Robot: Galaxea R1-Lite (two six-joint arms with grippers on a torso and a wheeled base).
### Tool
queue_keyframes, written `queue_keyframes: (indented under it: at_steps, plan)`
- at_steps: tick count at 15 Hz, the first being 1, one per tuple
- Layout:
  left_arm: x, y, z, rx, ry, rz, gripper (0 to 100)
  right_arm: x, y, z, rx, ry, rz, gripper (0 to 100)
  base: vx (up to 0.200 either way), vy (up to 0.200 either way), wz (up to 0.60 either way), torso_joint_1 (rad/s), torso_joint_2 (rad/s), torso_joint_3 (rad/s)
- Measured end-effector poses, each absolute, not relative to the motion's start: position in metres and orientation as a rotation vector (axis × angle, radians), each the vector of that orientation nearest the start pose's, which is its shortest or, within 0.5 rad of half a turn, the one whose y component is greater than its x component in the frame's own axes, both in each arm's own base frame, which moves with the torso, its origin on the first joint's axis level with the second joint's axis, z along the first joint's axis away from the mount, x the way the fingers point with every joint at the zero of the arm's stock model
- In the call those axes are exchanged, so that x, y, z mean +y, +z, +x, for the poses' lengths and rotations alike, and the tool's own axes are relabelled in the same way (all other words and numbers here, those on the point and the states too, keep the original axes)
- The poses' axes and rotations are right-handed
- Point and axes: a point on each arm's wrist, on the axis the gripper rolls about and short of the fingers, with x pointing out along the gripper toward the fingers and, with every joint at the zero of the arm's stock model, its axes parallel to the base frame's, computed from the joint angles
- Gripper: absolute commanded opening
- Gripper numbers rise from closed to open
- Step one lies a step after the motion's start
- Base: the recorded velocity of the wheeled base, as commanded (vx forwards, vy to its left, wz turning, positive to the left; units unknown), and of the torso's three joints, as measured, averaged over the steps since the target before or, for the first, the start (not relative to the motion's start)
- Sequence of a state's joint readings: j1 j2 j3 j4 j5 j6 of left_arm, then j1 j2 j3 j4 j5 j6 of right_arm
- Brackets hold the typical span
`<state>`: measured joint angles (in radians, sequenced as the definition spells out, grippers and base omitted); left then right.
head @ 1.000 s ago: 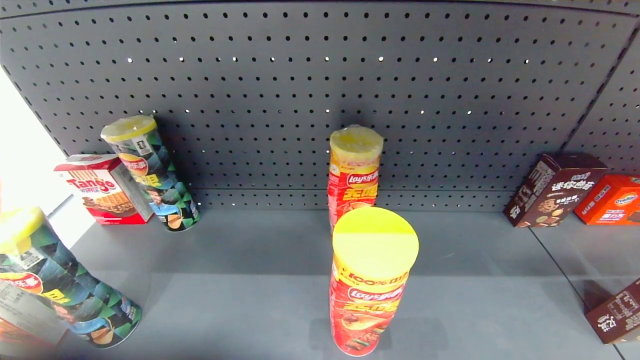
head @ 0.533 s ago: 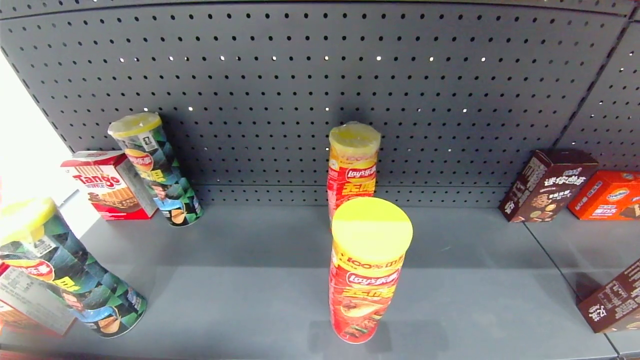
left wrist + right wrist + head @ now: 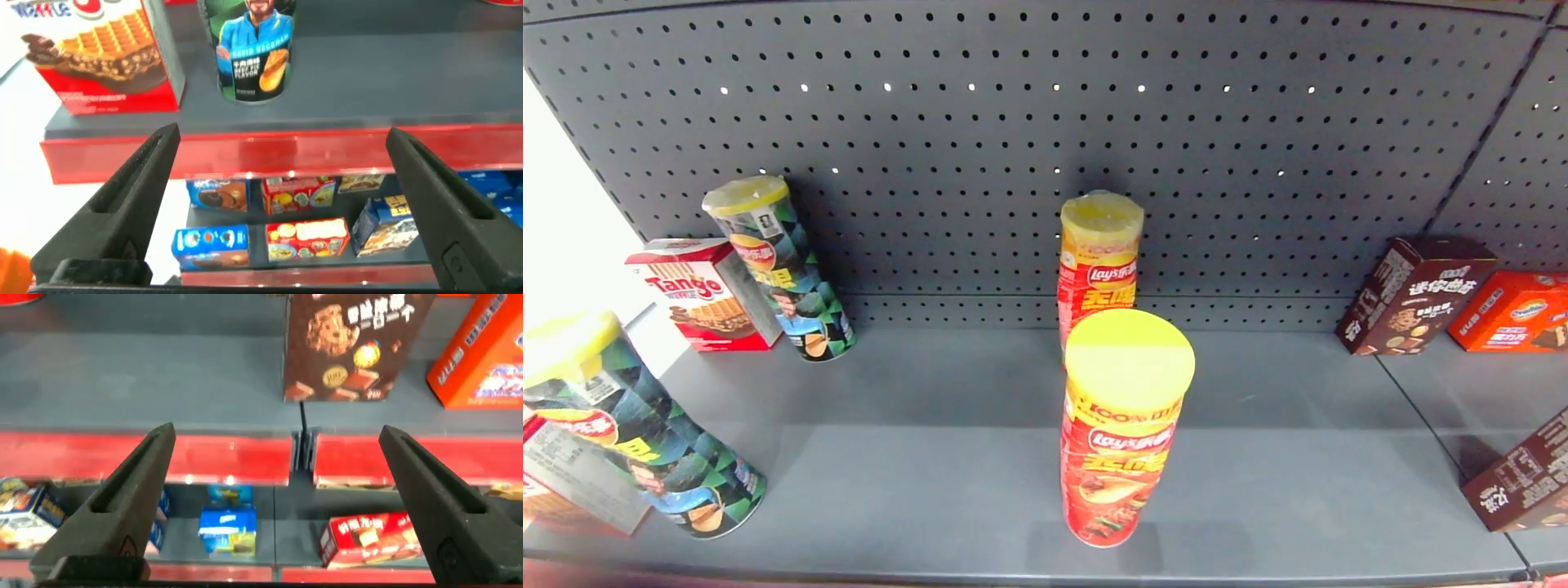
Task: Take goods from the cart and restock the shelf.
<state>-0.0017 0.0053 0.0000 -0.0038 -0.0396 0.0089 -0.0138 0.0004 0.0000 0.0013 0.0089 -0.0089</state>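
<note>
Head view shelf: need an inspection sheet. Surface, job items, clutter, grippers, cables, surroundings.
Surface: grey shelf, bare stretches between the goods.
Job's things: two red chip cans standing mid-shelf, one behind the other; two green cans standing on the left; wafer box beside the rear one; brown boxes and orange box on the right.
Clutter: nothing seen.
Grippers: left gripper and right gripper open, empty, facing the shelf's red front edge.
Cables: nothing seen.
Surroundings: pegboard back panel; boxed goods on a lower level.
</note>
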Motion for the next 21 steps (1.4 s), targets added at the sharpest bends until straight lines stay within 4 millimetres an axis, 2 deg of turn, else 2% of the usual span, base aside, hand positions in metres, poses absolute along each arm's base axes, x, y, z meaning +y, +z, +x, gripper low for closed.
queue_keyframes:
  at_steps: [21]
  plan:
    - [-0.0009, 0.076, -0.0224, 0.001, -0.045, 0.009, 100, 0.0005, 0.0754, -0.0228, 0.001, -0.005, -0.009, 100, 0.0, 0.0, 0.0, 0.0, 0.0, 0.0]
